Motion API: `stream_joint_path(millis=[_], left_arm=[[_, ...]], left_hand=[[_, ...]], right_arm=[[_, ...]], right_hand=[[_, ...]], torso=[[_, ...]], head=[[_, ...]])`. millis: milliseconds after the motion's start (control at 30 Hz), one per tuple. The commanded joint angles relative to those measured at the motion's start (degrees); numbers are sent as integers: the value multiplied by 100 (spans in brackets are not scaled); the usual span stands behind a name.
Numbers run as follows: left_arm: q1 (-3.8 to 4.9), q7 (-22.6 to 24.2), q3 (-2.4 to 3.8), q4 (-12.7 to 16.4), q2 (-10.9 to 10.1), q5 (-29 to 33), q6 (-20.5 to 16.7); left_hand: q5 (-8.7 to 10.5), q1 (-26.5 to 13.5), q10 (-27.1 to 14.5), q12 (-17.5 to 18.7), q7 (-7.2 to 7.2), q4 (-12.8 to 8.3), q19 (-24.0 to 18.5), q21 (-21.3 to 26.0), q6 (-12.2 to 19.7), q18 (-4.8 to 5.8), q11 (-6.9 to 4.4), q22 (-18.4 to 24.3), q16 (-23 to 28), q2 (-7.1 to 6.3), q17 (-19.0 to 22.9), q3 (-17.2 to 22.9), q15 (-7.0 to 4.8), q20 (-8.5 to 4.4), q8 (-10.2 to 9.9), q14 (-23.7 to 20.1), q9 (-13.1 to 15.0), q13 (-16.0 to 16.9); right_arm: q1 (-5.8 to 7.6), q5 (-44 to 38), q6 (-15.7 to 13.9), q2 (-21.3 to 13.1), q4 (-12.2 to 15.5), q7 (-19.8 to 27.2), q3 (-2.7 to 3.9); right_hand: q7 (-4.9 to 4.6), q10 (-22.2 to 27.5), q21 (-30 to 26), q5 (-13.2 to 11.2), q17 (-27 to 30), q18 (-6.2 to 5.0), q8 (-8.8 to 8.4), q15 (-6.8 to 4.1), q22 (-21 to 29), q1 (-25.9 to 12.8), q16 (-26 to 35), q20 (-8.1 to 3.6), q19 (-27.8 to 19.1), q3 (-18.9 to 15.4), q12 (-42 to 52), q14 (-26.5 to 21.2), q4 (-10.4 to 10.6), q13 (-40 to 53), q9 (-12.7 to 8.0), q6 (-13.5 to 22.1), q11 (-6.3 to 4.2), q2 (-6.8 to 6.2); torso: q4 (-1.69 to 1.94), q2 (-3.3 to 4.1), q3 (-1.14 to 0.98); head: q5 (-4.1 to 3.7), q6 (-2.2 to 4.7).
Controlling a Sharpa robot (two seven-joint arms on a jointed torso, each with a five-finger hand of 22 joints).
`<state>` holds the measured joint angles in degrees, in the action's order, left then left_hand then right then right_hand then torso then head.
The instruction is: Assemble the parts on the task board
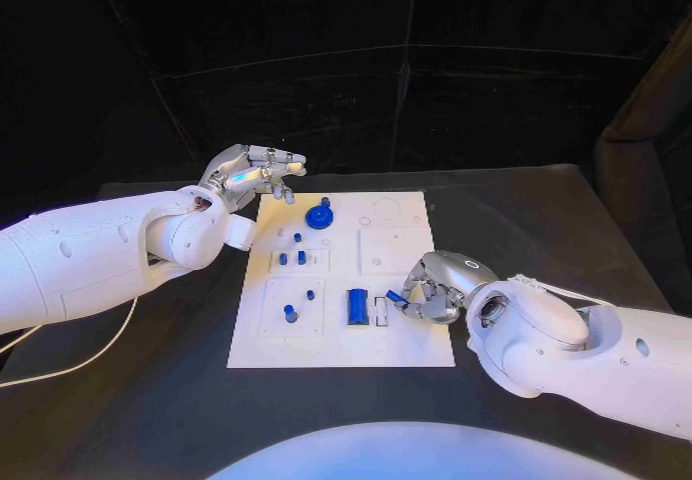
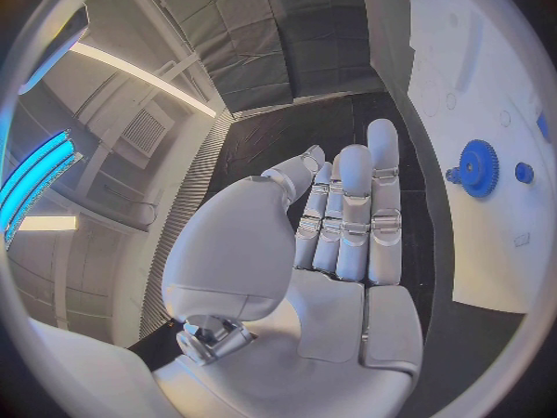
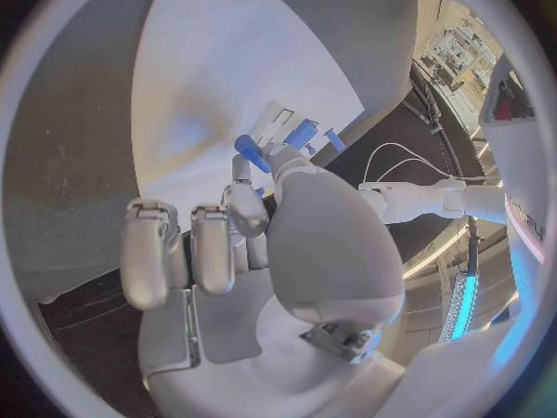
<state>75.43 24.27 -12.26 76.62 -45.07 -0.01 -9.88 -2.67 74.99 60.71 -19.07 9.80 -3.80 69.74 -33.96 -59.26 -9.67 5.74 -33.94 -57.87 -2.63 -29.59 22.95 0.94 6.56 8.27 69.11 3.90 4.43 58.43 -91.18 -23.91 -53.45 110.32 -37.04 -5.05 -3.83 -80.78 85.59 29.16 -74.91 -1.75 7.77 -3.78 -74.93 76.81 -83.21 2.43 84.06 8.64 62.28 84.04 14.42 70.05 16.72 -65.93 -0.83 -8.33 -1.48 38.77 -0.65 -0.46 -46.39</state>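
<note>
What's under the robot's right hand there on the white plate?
The right hand pinches a small blue piece above the white plate, beside a blue block. Whatever lies directly beneath the palm is covered.

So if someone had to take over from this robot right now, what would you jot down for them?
Left hand: holds nothing, fingers apart, hovering beyond the task board's far left corner.
Right hand: pinching a small blue part in its fingers, at the board's right side near the front.
On the board: blue gear at the far end, several small blue pegs down the left side, a long blue block near the front.
Done: cannot tell which pieces are finally seated.
Left: place the pinched part, then the rest.
</note>
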Motion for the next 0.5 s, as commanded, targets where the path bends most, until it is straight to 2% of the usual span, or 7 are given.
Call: stream_joint_path(millis=[33, 67, 133, 233, 433, 500], left_arm=[[9, 18, 4, 21, 7, 15, 34], [9, 18, 4, 22, 7, 15, 31], [10, 16, 4, 24, 7, 15, 27], [10, 15, 4, 28, 7, 15, 24], [12, 13, 5, 37, 3, 15, 9], [13, 12, 5, 39, 2, 15, 8]], left_hand=[[-26, -53, -43, -26, 2, 2, -5, 31, 28, -76, -3, 8, -28, -1, 9, -39, -5, -5, 31, -49, 1, -9], [-26, -52, -45, -28, 2, 0, -5, 32, 29, -76, -3, 9, -29, 0, 10, -39, -5, -5, 31, -50, 1, -9], [-26, -52, -45, -28, 2, 0, -5, 32, 29, -76, -3, 9, -29, 0, 10, -39, -5, -5, 31, -50, 1, -9], [-26, -52, -45, -28, 2, 0, -5, 32, 29, -76, -3, 9, -29, 0, 10, -39, -5, -5, 31, -50, 1, -9], [-26, -72, -54, -36, 11, 12, -3, 37, 39, -75, 3, 13, -35, -2, 17, -51, -2, -3, 31, -51, -1, -11], [-26, -72, -54, -36, 11, 12, -3, 37, 39, -75, 3, 13, -35, -2, 17, -51, -2, -3, 31, -51, -1, -11]], right_arm=[[8, 401, 76, 95, -54, -44, 1], [8, 419, 93, 119, -68, -50, 1], [8, 448, 119, 163, -93, -63, 1], [8, 503, 173, 231, -127, -78, 1], [8, 558, 282, 311, -184, -97, 0], [8, 565, 306, 331, -197, -102, 0]], right_hand=[[-2, -61, 27, -11, -499, 18, -11, -57, -926, -118, -29, -32, 222, 3, 49, 396, 78, 26, 5, -57, 10, 14], [2, -69, 32, 5, -505, 20, -8, -58, -934, -141, -32, -33, 227, 5, 61, 398, 95, 35, 8, -66, 8, 13], [15, -95, 46, 138, -530, 25, 2, -66, -954, -223, -48, -40, 239, -7, 100, 403, 143, 63, 18, -97, -1, -1], [31, -127, 68, 246, -563, 33, 21, -75, -984, -287, -70, -48, 259, -29, 161, 410, 167, 108, 34, -142, -14, -4], [57, -185, 101, 258, -606, 45, 53, -90, -1030, -356, -98, -58, 289, -47, 291, 419, 187, 204, 57, -206, -34, 34], [59, -188, 103, 252, -609, 46, 56, -91, -1034, -367, -100, -60, 291, -50, 294, 419, 189, 207, 60, -212, -35, 40]], torso=[[11, 3, 9], [11, 5, 10], [-4, 5, -3], [-6, 4, -3], [0, 2, 2], [-2, 1, -2]], head=[[2, -5], [8, -6], [30, -9], [34, -14], [41, -42], [42, -47]])
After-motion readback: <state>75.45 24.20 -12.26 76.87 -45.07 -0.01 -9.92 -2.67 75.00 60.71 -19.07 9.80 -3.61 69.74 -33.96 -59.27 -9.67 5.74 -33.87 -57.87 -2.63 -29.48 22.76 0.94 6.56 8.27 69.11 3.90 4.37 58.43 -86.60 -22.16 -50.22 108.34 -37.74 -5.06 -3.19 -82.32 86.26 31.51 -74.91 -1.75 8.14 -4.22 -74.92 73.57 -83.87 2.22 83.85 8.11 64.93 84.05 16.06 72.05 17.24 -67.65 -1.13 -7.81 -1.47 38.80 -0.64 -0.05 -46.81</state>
